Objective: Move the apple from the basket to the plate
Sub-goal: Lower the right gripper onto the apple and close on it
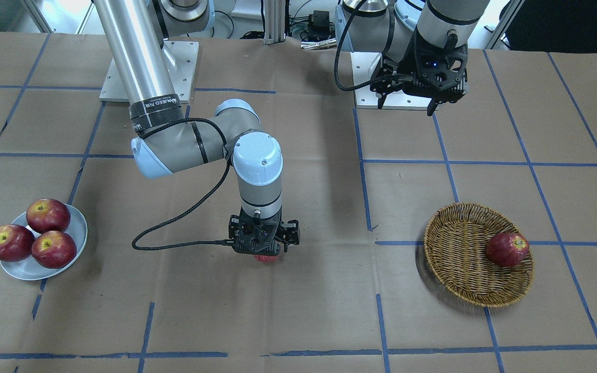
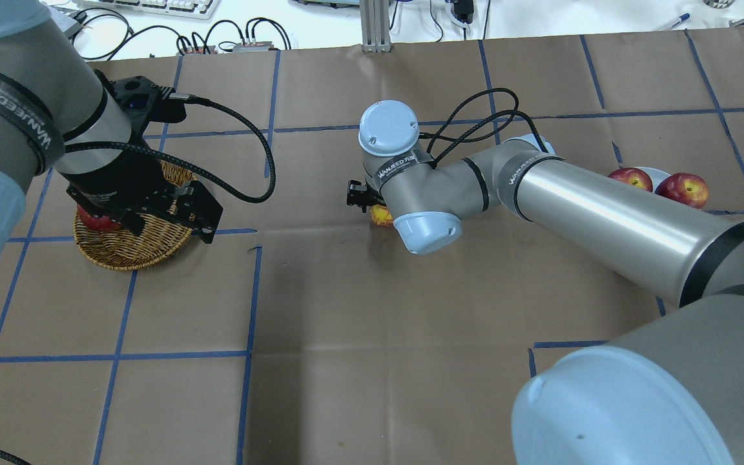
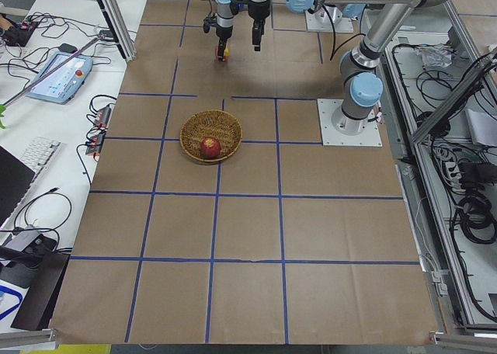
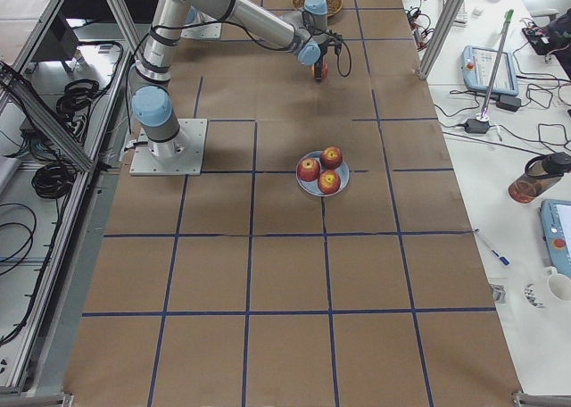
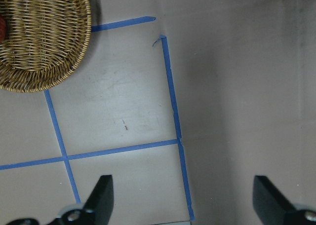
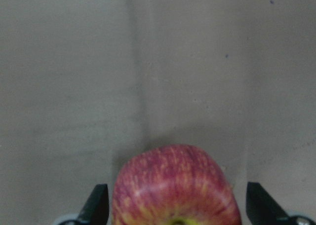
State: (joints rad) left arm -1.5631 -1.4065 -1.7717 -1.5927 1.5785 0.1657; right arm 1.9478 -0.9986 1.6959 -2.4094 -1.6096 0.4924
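Observation:
The pale pinkish-red streaked apple (image 6: 175, 185) sits at mid-table between the fingers of my right gripper (image 1: 265, 254), which is open with a small gap on each side of the apple. Only a sliver of the apple (image 1: 266, 258) shows under the gripper in the front view, and it also shows in the overhead view (image 2: 382, 216). The wicker basket (image 1: 459, 259) holds one darker red apple (image 1: 507, 249). The grey-blue plate (image 1: 24, 272) carries three dark red apples. My left gripper (image 5: 180, 195) is open and empty, raised high near its base.
The left arm's wrist hangs over the basket (image 2: 133, 252) in the overhead view and hides part of it. The right arm's forearm stretches between the plate (image 2: 656, 173) and the mid-table spot. Blue tape lines cross the brown paper.

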